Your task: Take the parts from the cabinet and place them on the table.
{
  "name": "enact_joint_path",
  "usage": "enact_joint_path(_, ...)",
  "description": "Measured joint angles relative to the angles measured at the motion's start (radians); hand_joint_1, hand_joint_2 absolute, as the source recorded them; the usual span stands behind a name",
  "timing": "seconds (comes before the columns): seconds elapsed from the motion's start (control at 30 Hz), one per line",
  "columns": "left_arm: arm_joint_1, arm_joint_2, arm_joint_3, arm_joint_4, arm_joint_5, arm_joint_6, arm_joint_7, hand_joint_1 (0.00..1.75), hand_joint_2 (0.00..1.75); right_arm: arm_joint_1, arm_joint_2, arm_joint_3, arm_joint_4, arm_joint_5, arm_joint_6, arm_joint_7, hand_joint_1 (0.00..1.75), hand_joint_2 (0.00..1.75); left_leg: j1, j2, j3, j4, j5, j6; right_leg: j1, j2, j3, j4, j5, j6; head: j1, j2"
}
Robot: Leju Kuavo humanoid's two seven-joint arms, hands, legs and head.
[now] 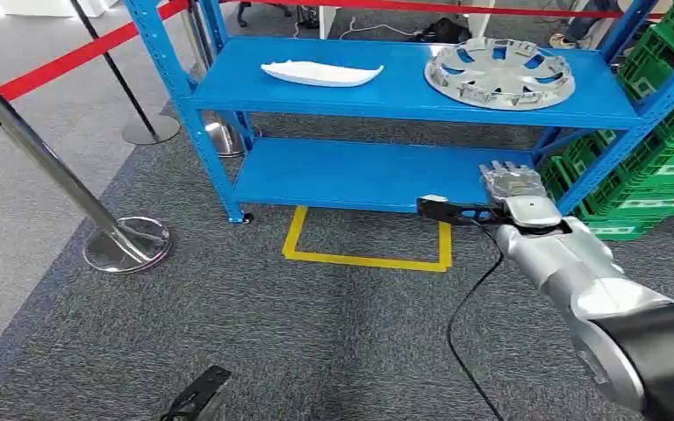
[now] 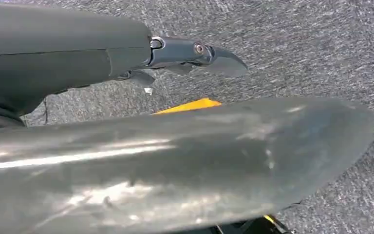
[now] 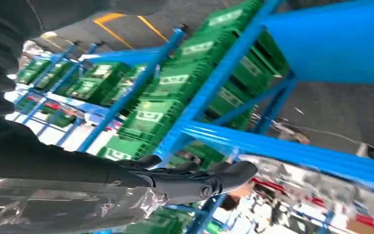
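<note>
The blue cabinet point(image 1: 404, 98) stands ahead of me. On its upper shelf lie a white curved part point(image 1: 320, 73) at the left and a silver wheel cover point(image 1: 498, 73) at the right. My right hand point(image 1: 509, 182) is raised in front of the right end of the bare lower shelf point(image 1: 360, 171), below the wheel cover, fingers stretched out and holding nothing. The right wrist view shows this hand point(image 3: 195, 178) with its dark fingers extended beside the blue frame. My left hand point(image 2: 195, 53) hangs over the grey carpet with a finger straight and nothing in it.
Green crates point(image 1: 667, 167) are stacked right of the cabinet. A chrome stanchion point(image 1: 61, 175) with a red belt stands at the left, another post point(image 1: 132, 96) behind it. A yellow floor marking point(image 1: 369, 254) lies before the cabinet. A black cable point(image 1: 465, 307) hangs from my right forearm.
</note>
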Motion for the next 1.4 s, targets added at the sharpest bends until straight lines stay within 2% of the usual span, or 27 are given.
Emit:
enact_joint_path(0.27,0.000,0.000,0.000,0.000,0.000,0.001,-0.002,0.00,0.00,-0.003,0.025,0.003,-0.002,0.009,-0.011,-0.021,0.00,1.75,0.000,0.000,0.000,0.000,0.000,0.000,0.000,0.000,0.000,0.000,0.000,0.000,0.000,0.000)
enact_joint_path(0.3,0.000,0.000,0.000,0.000,0.000,0.000,-0.002,0.00,0.00,-0.004,0.027,0.003,-0.002,0.009,-0.011,-0.023,0.00,1.75,-0.004,0.000,-0.002,0.005,-0.003,0.005,-0.005,0.000,0.002,-0.008,0.004,0.005,0.000,0.000)
enact_joint_path(0.33,0.000,0.000,0.000,0.000,0.000,0.000,-0.002,0.00,0.00,-0.005,0.032,0.004,-0.003,0.009,-0.011,-0.025,0.00,1.75,-0.005,-0.001,-0.002,-0.001,-0.004,0.017,-0.006,-0.001,0.003,-0.013,0.004,0.012,-0.001,0.000)
enact_joint_path(0.37,-0.001,0.000,0.000,0.000,0.000,0.001,-0.002,0.00,0.00,-0.007,0.034,0.004,-0.007,0.009,-0.011,-0.026,0.00,1.75,-0.005,0.000,0.002,-0.014,0.000,0.023,-0.005,-0.001,0.007,-0.022,0.007,0.017,-0.002,0.000)
enact_joint_path(0.4,0.000,-0.002,0.000,0.000,0.000,0.002,-0.002,0.00,0.00,-0.007,0.033,0.004,-0.014,0.009,-0.011,-0.026,0.00,1.75,0.009,0.000,0.021,-0.043,0.015,0.025,-0.004,0.000,0.003,-0.023,0.005,0.016,0.000,0.000)
enact_joint_path(0.43,0.000,-0.001,0.000,0.000,0.000,0.003,-0.002,0.00,0.00,-0.013,0.033,0.004,-0.014,0.009,-0.012,-0.027,0.00,1.75,0.007,-0.001,0.030,-0.055,0.017,0.027,-0.002,0.003,-0.006,0.002,-0.007,0.018,0.003,0.000)
enact_joint_path(0.5,-0.003,0.000,0.001,0.000,0.000,0.004,-0.002,0.00,0.00,-0.020,0.034,0.004,-0.013,0.008,-0.011,-0.029,0.00,1.75,0.008,0.001,0.033,-0.055,0.016,0.028,-0.006,0.004,-0.084,0.148,-0.070,0.026,0.008,0.000)
enact_joint_path(0.53,-0.003,-0.001,0.000,0.000,0.000,0.003,-0.002,0.00,0.00,-0.015,0.034,0.005,-0.013,0.008,-0.011,-0.029,0.00,1.75,0.009,0.001,0.034,-0.055,0.012,0.028,-0.009,0.005,-0.135,0.237,-0.099,0.030,0.009,0.000)
enact_joint_path(0.57,-0.003,-0.001,0.000,0.000,0.000,0.003,-0.002,0.00,0.00,-0.009,0.034,0.005,-0.013,0.008,-0.011,-0.029,0.00,1.75,0.011,-0.002,0.034,-0.053,0.010,0.025,-0.012,0.004,-0.171,0.288,-0.105,0.035,0.008,0.000)
enact_joint_path(0.6,0.000,-0.001,0.001,0.000,0.000,0.003,-0.002,0.00,0.00,-0.005,0.034,0.006,-0.013,0.008,-0.011,-0.029,0.00,1.75,0.015,-0.006,0.036,-0.050,0.005,0.019,-0.016,0.004,-0.185,0.288,-0.084,0.039,0.010,0.000)
enact_joint_path(0.63,0.002,-0.001,0.001,0.000,0.000,0.004,-0.002,0.00,0.00,-0.003,0.034,0.007,-0.013,0.008,-0.011,-0.029,0.00,1.75,0.020,-0.009,0.040,-0.046,-0.002,0.013,-0.021,0.004,-0.174,0.245,-0.041,0.045,0.008,0.000)
enact_joint_path(0.7,0.001,-0.002,0.001,0.000,-0.001,0.003,-0.002,0.00,0.00,-0.004,0.034,0.008,-0.013,0.006,-0.011,-0.029,0.00,1.75,0.033,-0.013,0.050,-0.026,-0.025,-0.006,-0.036,0.002,-0.101,0.061,0.076,0.063,0.009,0.000)
enact_joint_path(0.73,0.001,0.003,0.001,-0.001,-0.001,0.004,-0.002,0.00,0.00,-0.001,0.034,0.008,-0.011,0.006,-0.011,-0.030,0.00,1.75,0.032,-0.015,0.049,-0.017,-0.038,-0.019,-0.037,0.008,-0.083,0.030,0.062,0.079,0.011,0.000)
enact_joint_path(0.77,-0.001,0.002,0.001,-0.001,-0.001,0.005,-0.002,0.00,0.00,-0.004,0.034,0.008,-0.008,0.005,-0.011,-0.032,0.00,1.75,0.028,-0.016,0.039,0.002,-0.045,-0.029,-0.036,0.015,-0.071,0.010,0.050,0.061,0.025,0.000)
enact_joint_path(0.8,-0.001,0.002,0.001,-0.001,-0.001,0.005,-0.002,0.00,0.00,0.001,0.035,0.008,-0.009,0.005,-0.008,-0.034,0.00,1.75,0.026,-0.017,0.036,-0.002,-0.043,-0.029,-0.035,0.015,-0.079,0.024,0.047,0.042,0.016,0.000)
enact_joint_path(0.83,0.001,0.001,0.001,-0.001,-0.001,0.005,-0.002,0.00,0.00,0.007,0.035,0.008,-0.009,0.006,-0.008,-0.034,0.00,1.75,0.027,-0.017,0.036,-0.003,-0.042,-0.031,-0.032,0.015,-0.083,0.030,0.042,0.034,0.005,0.000)
enact_joint_path(0.9,0.002,0.002,0.001,-0.001,-0.001,0.006,-0.002,0.00,0.00,0.007,0.035,0.008,-0.010,0.005,-0.009,-0.034,0.00,1.75,0.029,-0.015,0.039,-0.002,-0.055,-0.038,-0.034,0.017,-0.082,0.035,0.032,0.015,0.005,0.000)
enact_joint_path(0.93,0.000,0.002,0.001,-0.001,-0.001,0.007,-0.002,0.00,0.00,0.004,0.035,0.008,-0.011,0.005,-0.010,-0.035,0.00,1.75,0.028,-0.005,0.029,0.022,-0.063,-0.040,-0.034,0.018,-0.077,0.034,0.029,0.007,0.004,0.000)
enact_joint_path(0.97,-0.003,0.002,0.001,-0.001,-0.001,0.007,-0.002,0.00,0.00,0.002,0.035,0.008,-0.011,0.005,-0.010,-0.035,0.00,1.75,0.027,-0.003,-0.006,0.084,-0.090,-0.043,-0.034,0.018,-0.073,0.032,0.025,0.001,-0.002,0.000)
enact_joint_path(1.03,-0.004,0.002,0.001,-0.001,-0.001,0.007,-0.002,0.00,0.00,0.004,0.035,0.008,-0.010,0.005,-0.009,-0.035,0.00,1.75,0.027,-0.002,-0.105,0.245,-0.146,-0.044,-0.032,0.017,-0.068,0.032,0.019,-0.006,-0.003,0.000)
enact_joint_path(1.07,-0.001,0.001,0.001,-0.001,-0.001,0.007,-0.002,0.00,0.00,0.008,0.035,0.008,-0.009,0.005,-0.009,-0.035,0.00,1.75,0.027,-0.002,-0.152,0.309,-0.157,-0.043,-0.030,0.016,-0.063,0.032,0.016,-0.009,-0.004,0.000)
enact_joint_path(1.1,0.002,0.000,0.001,-0.001,-0.001,0.008,-0.002,0.00,0.00,0.011,0.035,0.008,-0.009,0.005,-0.009,-0.035,0.00,1.75,0.026,-0.002,-0.177,0.324,-0.138,-0.040,-0.029,0.016,-0.058,0.032,0.011,-0.009,-0.003,0.000)
enact_joint_path(1.13,0.002,0.000,0.001,-0.001,0.000,0.008,-0.002,0.00,0.00,0.013,0.035,0.008,-0.009,0.005,-0.009,-0.035,0.00,1.75,0.025,-0.002,-0.177,0.296,-0.095,-0.034,-0.028,0.017,-0.051,0.032,0.005,-0.008,-0.004,0.000)
enact_joint_path(1.23,0.001,0.000,0.001,-0.001,0.000,0.010,-0.002,0.00,0.00,0.012,0.037,0.008,-0.009,0.005,-0.009,-0.035,0.00,1.75,0.015,-0.002,-0.102,0.061,0.079,-0.008,-0.029,0.018,-0.029,0.031,-0.012,0.000,-0.005,0.000)
enact_joint_path(1.27,0.000,0.000,0.001,-0.001,0.000,0.010,-0.002,0.00,0.00,0.011,0.037,0.008,-0.009,0.005,-0.009,-0.035,0.00,1.75,0.010,-0.001,-0.091,0.052,0.066,-0.006,-0.020,0.019,-0.029,0.031,-0.017,0.007,-0.004,0.000)
enact_joint_path(1.33,-0.002,0.001,0.001,-0.001,0.000,0.011,-0.002,0.00,0.00,0.011,0.037,0.008,-0.008,0.005,-0.010,-0.035,0.00,1.75,0.010,-0.001,-0.079,0.021,0.037,-0.006,-0.022,0.018,-0.034,0.028,-0.017,0.017,-0.004,0.000)
enact_joint_path(1.4,0.001,0.000,0.001,-0.001,0.000,0.011,-0.002,0.00,0.00,0.012,0.037,0.008,-0.009,0.005,-0.010,-0.035,0.00,1.75,0.011,-0.004,-0.078,0.017,0.035,-0.001,-0.024,0.014,-0.025,0.017,-0.020,0.031,-0.006,0.000)
